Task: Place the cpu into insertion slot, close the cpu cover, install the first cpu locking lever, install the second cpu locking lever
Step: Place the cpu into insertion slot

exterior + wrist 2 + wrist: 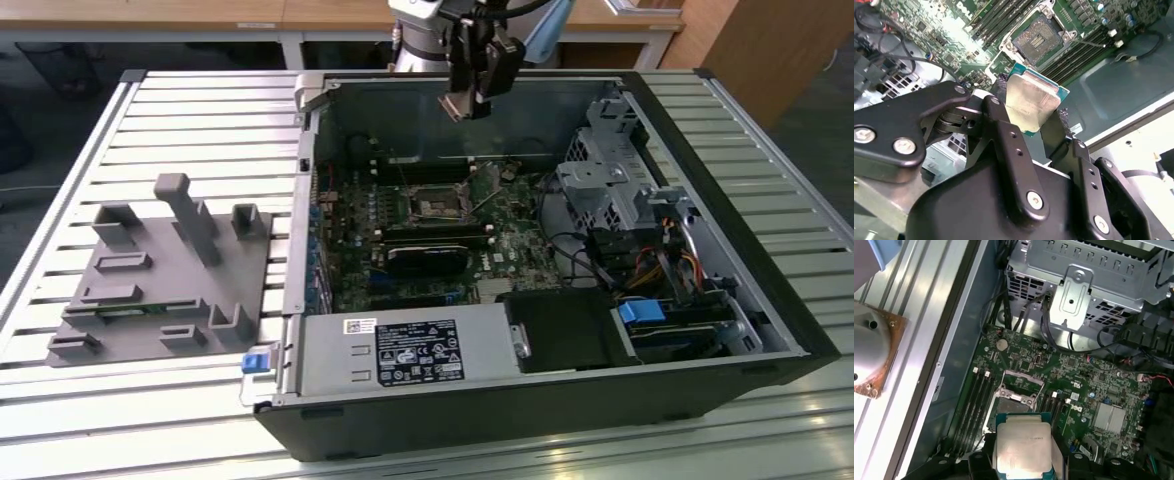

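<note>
My gripper (467, 105) hangs above the open computer case, near its back wall, shut on the cpu (462, 104). In both wrist views the cpu (1031, 100) (1023, 450) is a square chip with a silvery top and green edge, pinched between the black fingers (999, 117). The insertion slot (438, 207) (1041, 42) (1013, 404) lies below on the green board, uncovered and with nothing in it. A thin metal frame, the cpu cover (1024, 382), stands swung back at the slot's edge. A thin locking lever (490, 181) sticks up beside the slot.
Long memory slots (976, 400) flank the socket. A black graphics card (427, 262) lies in front of it, a drive cage (607, 185) on the exterior view's right, the power supply (400, 355) at the front. A grey fixture (160, 270) sits on the slatted table (200, 120).
</note>
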### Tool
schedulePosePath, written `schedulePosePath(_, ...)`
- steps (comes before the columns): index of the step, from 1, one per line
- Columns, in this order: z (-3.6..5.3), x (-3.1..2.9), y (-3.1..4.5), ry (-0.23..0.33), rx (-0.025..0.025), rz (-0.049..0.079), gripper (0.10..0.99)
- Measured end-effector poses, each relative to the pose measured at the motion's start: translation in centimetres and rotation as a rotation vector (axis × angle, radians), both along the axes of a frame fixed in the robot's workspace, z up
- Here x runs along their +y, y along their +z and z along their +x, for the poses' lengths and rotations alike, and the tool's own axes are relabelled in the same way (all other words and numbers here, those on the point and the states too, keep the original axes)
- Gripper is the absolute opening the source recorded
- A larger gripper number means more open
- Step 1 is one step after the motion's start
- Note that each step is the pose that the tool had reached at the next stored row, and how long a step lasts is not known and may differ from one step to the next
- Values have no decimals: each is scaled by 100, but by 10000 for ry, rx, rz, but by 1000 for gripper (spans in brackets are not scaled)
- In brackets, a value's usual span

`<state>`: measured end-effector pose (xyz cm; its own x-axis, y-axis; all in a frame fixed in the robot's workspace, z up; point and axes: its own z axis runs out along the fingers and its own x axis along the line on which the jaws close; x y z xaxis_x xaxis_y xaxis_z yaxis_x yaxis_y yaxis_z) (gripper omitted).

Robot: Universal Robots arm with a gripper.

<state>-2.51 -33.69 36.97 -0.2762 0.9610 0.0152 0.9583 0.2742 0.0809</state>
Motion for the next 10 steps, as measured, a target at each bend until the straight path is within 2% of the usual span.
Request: schedulePosePath(10, 0, 1, -20, -1456, 0, -8, 525)
